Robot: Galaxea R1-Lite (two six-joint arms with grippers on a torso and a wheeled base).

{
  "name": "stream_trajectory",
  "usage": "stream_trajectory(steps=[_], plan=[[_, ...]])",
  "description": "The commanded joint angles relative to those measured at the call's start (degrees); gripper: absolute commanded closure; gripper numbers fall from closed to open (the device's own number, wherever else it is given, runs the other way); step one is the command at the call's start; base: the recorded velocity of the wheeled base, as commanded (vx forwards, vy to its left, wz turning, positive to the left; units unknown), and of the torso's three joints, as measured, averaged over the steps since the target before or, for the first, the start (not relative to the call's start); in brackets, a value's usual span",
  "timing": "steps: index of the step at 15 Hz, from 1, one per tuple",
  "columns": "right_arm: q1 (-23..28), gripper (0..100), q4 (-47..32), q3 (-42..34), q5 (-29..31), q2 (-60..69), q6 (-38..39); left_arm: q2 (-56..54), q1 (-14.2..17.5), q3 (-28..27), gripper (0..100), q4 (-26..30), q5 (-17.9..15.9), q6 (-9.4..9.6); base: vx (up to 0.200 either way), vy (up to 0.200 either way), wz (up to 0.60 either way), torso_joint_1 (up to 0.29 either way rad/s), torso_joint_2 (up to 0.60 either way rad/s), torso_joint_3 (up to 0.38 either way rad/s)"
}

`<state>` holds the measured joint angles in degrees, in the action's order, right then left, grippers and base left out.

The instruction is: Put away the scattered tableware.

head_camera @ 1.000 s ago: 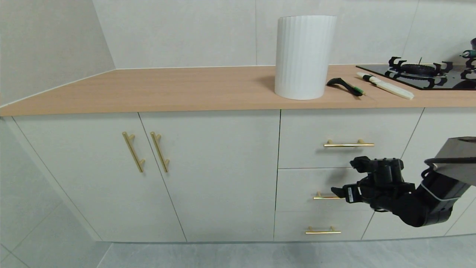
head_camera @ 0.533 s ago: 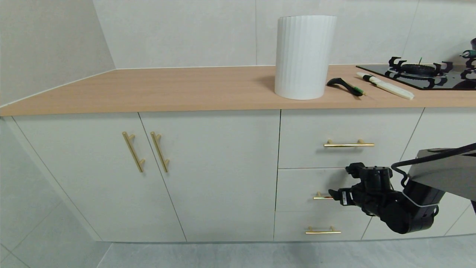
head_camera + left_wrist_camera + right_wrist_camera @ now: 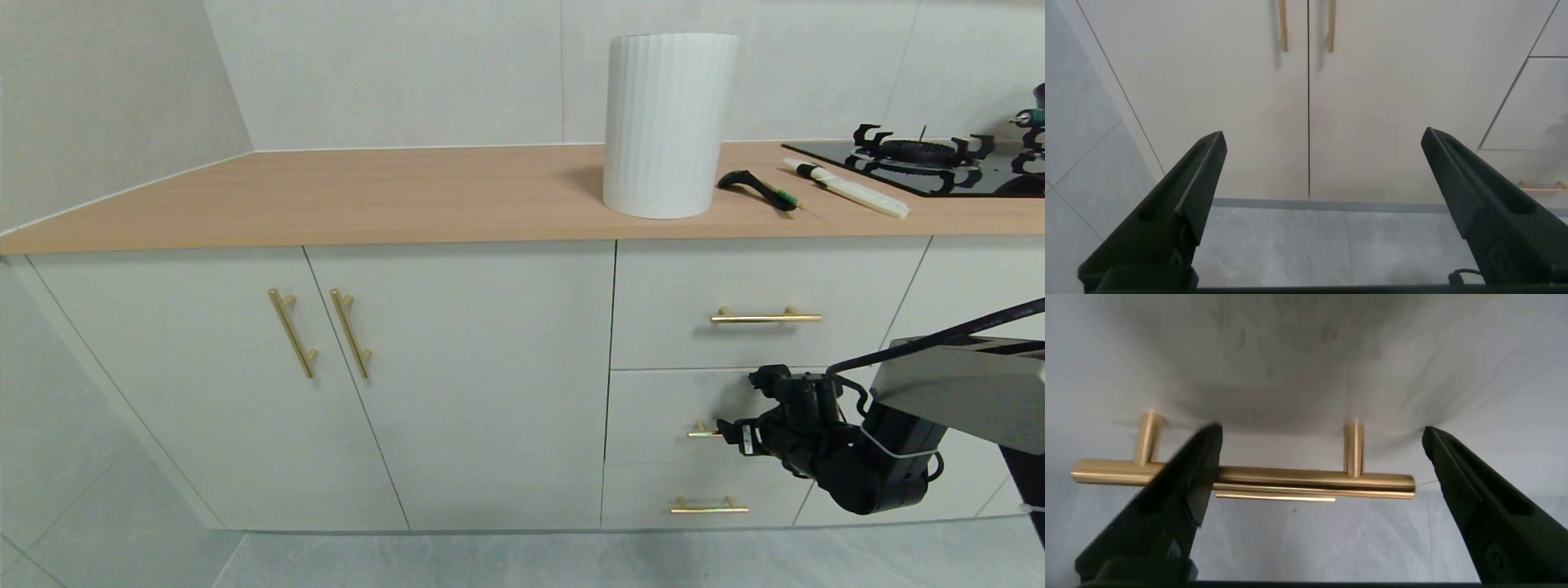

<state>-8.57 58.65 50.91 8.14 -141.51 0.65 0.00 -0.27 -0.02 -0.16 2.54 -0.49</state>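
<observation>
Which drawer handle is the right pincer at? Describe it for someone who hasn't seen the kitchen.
Under the wooden counter, below the tall white ribbed cylinder, is a stack of three drawers. It is the middle drawer's handle, a gold horizontal bar. Unlike the top handle and bottom handle, it is half hidden by the right pincer.

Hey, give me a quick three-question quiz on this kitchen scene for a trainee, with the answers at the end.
1. True or false: the right gripper is shut on the middle drawer handle.
2. Which lies nearest the white ribbed container on the counter? A) black-handled tool B) mug C) plate
3. Fill in: the drawer stack has ___ gold handles.
Key: 1 false, it is open; 2 A; 3 three.
</observation>
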Motion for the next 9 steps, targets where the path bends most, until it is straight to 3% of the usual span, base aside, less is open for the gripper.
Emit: stream_trajectory(steps=[1,9], plan=[[-0.04,0,-0.29,-0.11,0.03,-0.35,-0.12,0.0,0.0,0.02,0,-0.02,0.01,-0.04,0.0,0.0,0.0,0.0,0.0,0.0],[-0.04,0,-2.49,-1.43,0.03,0.36,-0.29,0.0,0.0,0.02,0,-0.02,0.01,-0.04,0.0,0.0,0.0,0.0,0.0,0.0]])
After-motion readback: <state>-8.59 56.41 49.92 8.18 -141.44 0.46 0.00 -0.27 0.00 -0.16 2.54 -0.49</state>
